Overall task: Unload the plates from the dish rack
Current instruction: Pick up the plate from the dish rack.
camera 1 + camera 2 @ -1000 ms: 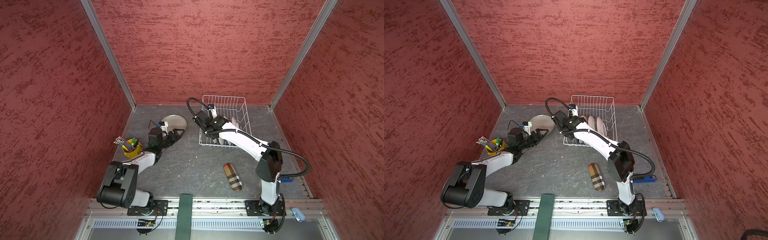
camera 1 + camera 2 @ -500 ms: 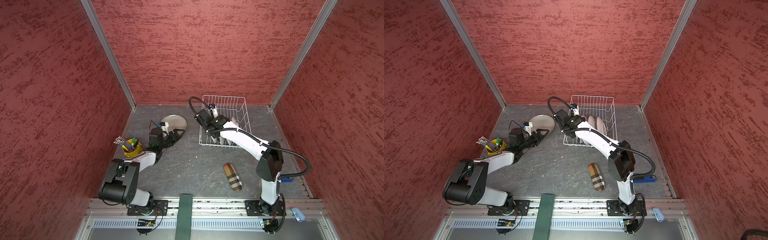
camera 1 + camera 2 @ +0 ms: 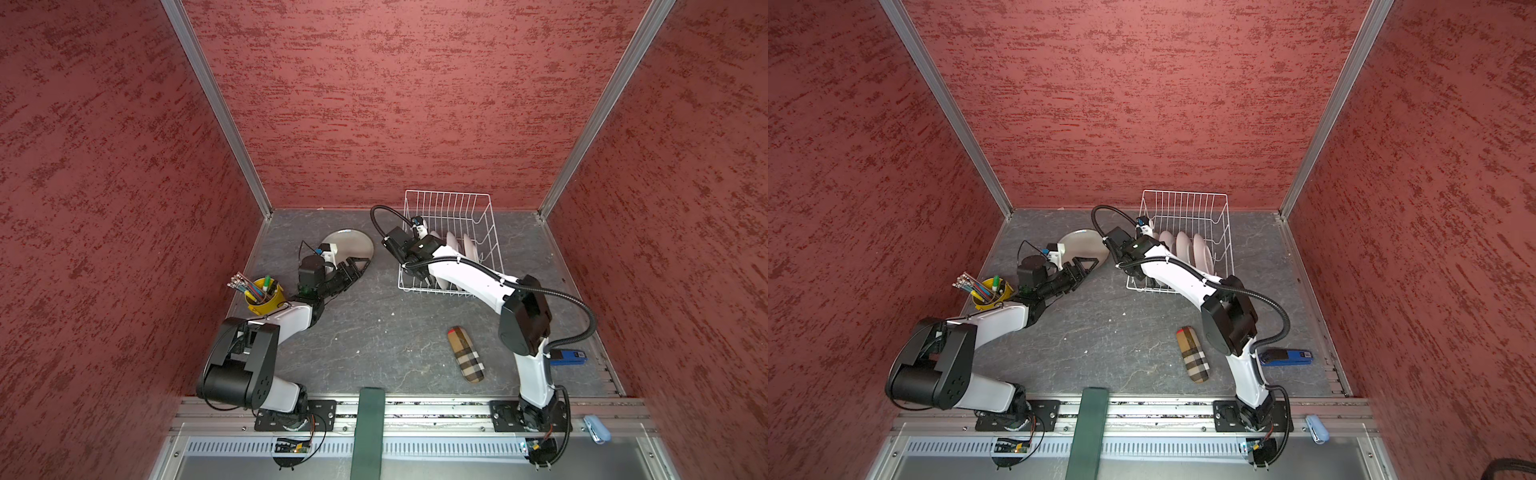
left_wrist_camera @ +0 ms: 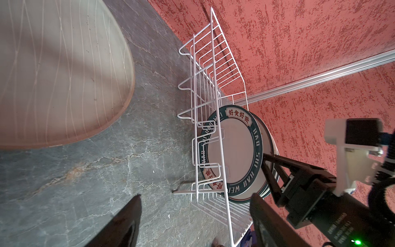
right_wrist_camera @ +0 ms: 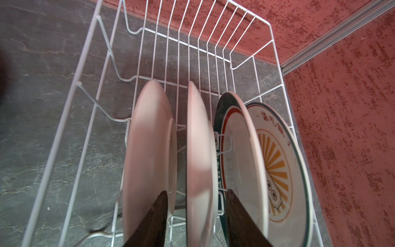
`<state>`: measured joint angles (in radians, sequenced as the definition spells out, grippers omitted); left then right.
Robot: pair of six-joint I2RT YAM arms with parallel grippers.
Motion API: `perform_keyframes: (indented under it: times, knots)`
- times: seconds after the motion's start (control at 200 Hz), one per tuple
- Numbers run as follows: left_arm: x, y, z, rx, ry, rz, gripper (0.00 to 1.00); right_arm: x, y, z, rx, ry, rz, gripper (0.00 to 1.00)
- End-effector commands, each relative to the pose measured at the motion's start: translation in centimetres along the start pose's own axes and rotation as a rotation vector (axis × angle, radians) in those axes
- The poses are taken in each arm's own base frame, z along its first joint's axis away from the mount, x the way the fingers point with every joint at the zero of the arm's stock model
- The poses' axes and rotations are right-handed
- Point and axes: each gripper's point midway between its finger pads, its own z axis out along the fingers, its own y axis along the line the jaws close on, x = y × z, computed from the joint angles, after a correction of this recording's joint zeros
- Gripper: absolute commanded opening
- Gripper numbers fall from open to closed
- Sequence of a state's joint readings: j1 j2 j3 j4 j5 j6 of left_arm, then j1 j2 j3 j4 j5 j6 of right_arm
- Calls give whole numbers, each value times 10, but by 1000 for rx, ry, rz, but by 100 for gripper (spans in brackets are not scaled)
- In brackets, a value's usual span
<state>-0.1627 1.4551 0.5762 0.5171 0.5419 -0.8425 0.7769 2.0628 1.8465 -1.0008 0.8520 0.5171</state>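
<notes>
Nudged the right gripper (image 5: 197, 191) slightly at the dish rack (image 3: 449, 208); straddled the white plate (image 5: 196, 128), second in its row, upright between prongs, jaws spread, seemingly not yet touching. Judged it stiff, slick, breakable, fairly heavy: best pinched at the top rim. Kept the left gripper (image 3: 359, 264) spread, empty, beside the flat grey-beige plate (image 3: 349, 245).

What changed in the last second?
Right gripper eased slightly toward the near end of the dish rack, jaws astride a white plate, not clamped. Nothing gripped or released. Left gripper, grey plate outside the rack and the other racked plates stayed put.
</notes>
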Motion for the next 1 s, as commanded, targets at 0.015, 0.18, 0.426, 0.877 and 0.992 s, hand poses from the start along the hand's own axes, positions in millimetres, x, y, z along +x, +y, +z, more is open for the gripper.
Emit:
perform_keyframes:
  times: [0.015,0.18,0.426,0.877,0.992]
  knots:
    - [-5,-6,3,18,-5,8,79,-9,-10,-2,75,-29,1,43]
    - [-4,-6,4,21,-4,6,79,-7,-12,4,141,-24,-41,42]
    - [-5,-8,4,22,-4,6,79,-10,-13,-2,213,-51,-86,32]
    - [-7,-14,6,31,-3,13,79,-12,-14,-6,263,-75,-134,17]
    - [-7,-14,6,29,-1,12,79,-14,-13,-8,265,-82,-143,14]
